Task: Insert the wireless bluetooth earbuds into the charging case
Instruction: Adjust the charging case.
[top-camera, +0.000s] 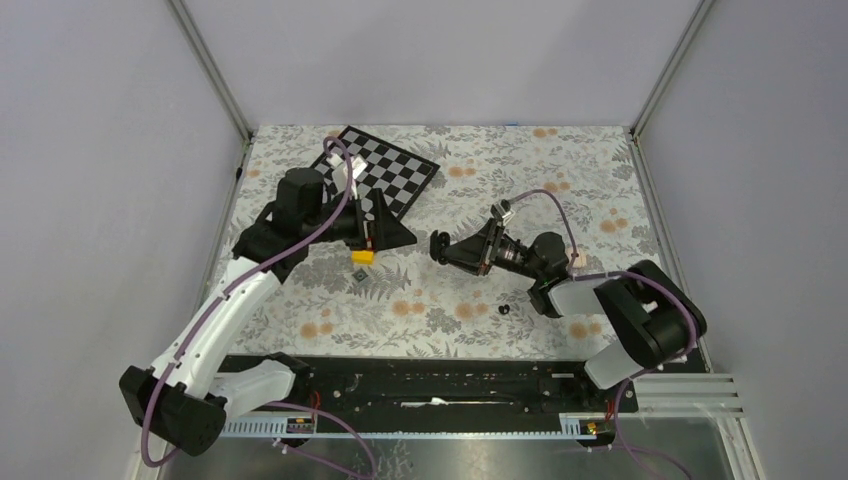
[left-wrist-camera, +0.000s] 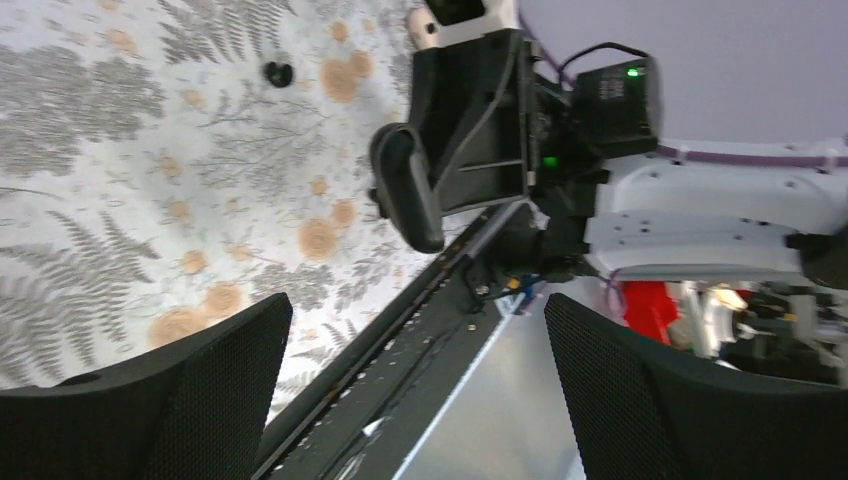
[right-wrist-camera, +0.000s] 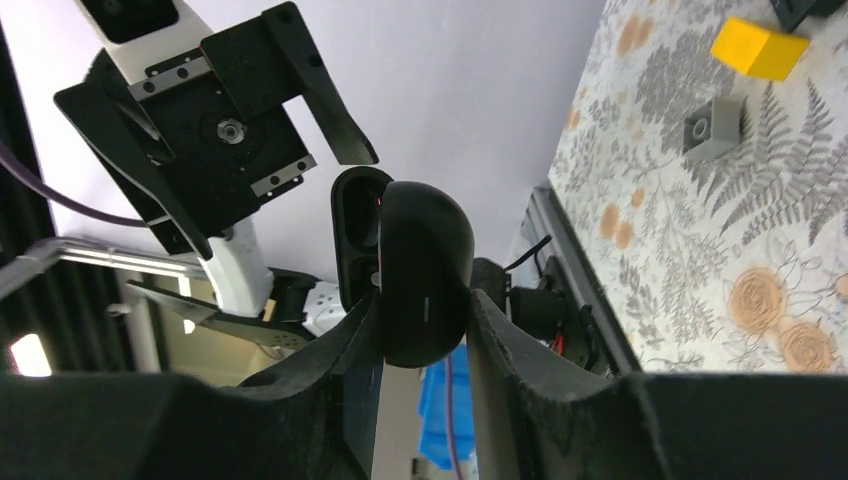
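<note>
- right tool (right-wrist-camera: 424, 318) is clenched on the charging case (right-wrist-camera: 425, 265), holding it up off the surface (top-camera: 560, 170). the case's long side runs across the fingers and the lid looks ajar.
- left tool (left-wrist-camera: 417, 320) is released, fingers spread wide with nothing between them, and it points at the case from close by.
- black earbud (top-camera: 505, 309) lies loose on the surface, to the right of both tools and back toward the bases, close beside the right forearm.
- the right arm is nearer the earbud but its tool is full, so i reckon the left one has to swing right and back to pick it up. it's tiny and easy to flick away.
- can't make out any pale earbuds for sure.
- yellow block (top-camera: 362, 256) and grey brick (top-camera: 358, 279) sit near the left tool.
</note>
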